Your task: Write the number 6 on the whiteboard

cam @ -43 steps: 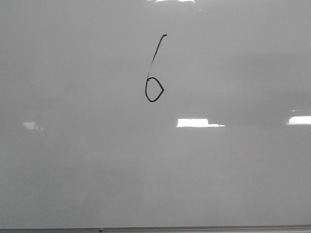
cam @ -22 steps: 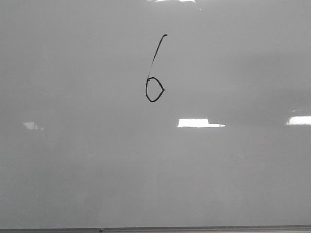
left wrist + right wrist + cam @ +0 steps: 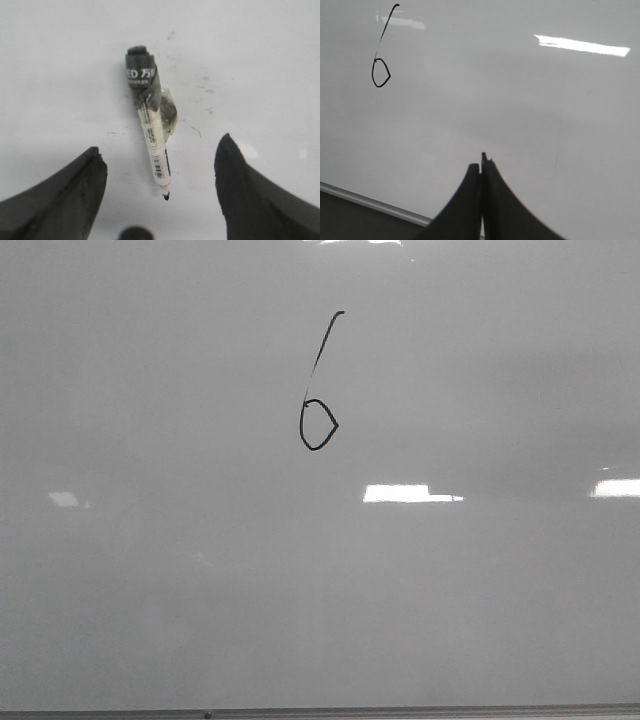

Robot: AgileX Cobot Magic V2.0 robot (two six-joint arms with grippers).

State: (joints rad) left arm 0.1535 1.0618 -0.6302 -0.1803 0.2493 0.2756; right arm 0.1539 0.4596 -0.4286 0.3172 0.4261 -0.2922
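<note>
We see the number 6 [image 3: 318,390] drawn in thin black line on the upper middle of the whiteboard [image 3: 150,590]: a long slanted stem running down into a small pointed loop. The board's grey frame edge [image 3: 320,712] runs along the bottom. Our right gripper [image 3: 482,165] is pressed closed on nothing, hovering near the board's lower edge, well apart from the digit. Our left gripper [image 3: 160,165] is spread wide and holds nothing; a marker [image 3: 150,125] lies between its fingers [image 3: 75,190] on a white surface, touching neither.
</note>
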